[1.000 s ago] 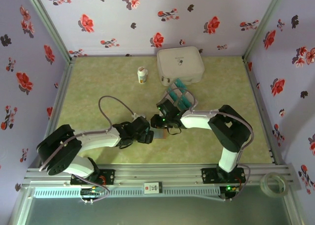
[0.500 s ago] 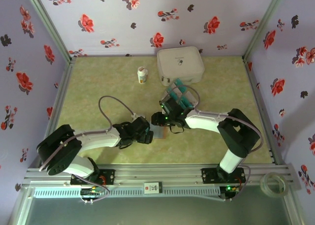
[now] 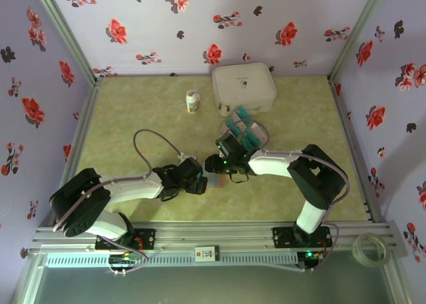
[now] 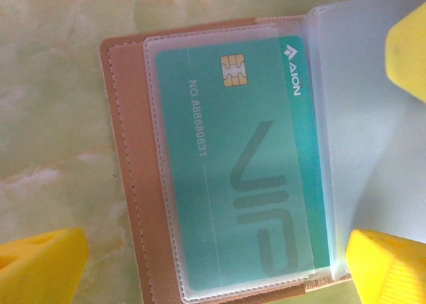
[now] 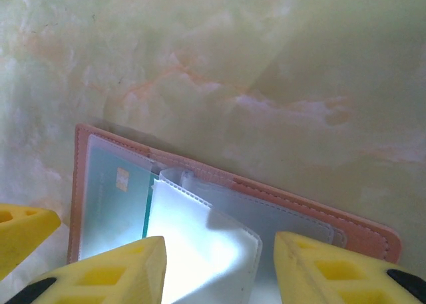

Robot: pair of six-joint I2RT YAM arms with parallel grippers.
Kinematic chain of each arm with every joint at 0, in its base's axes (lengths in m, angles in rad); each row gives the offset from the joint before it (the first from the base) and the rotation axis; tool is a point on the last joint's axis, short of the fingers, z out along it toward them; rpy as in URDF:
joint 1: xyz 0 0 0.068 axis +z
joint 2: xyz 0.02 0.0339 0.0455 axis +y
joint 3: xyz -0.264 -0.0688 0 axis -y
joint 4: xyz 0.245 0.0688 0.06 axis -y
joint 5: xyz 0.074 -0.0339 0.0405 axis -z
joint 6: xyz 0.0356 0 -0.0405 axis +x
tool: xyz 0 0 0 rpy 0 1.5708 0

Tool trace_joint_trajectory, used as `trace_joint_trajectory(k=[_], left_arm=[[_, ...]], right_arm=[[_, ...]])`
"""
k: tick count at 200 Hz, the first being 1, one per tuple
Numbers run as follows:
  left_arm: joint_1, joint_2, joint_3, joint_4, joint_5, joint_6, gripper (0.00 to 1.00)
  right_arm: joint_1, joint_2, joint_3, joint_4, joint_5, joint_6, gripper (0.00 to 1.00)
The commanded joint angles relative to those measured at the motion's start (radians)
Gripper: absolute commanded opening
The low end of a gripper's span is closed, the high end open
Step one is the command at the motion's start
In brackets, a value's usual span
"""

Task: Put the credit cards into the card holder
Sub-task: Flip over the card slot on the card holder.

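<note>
On the marbled green counter (image 4: pixel 53 84) the stitched brown card holder (image 4: pixel 126 151) sleeves a glossy teal credit card (image 4: pixel 233 151), with the left tool (image 4: pixel 213 267) wide open and empty and the right tool (image 5: pixel 216 257) part-open astride a limp clear sleeve (image 5: pixel 200 244).

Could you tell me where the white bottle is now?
Top view: the white bottle stands on the table's far half, just left of the white case.

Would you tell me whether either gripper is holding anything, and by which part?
Nothing looks gripped: the left gripper hangs open above the card holder, and the right gripper straddles its clear sleeve without pinching it.
</note>
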Motion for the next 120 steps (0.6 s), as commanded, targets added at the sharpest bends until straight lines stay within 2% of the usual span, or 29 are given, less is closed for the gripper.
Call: trace_joint_trajectory(k=[1,68,120], left_arm=[[-0.008,-0.003,-0.006,-0.013,-0.027,0.006,1.00],[0.003,-0.138,0.039,-0.064,-0.042,0.046,1.00],[0.049,-0.357,0.020,-0.139,-0.092,-0.009,1.00]], right_arm=[[-0.001,0.011,0.005,0.023,-0.030,0.020,0.46],[0.028,-0.028,0.062,-0.044,-0.026,0.006,0.45],[0.078,0.028,0.156,-0.077,-0.014,0.016,0.45]])
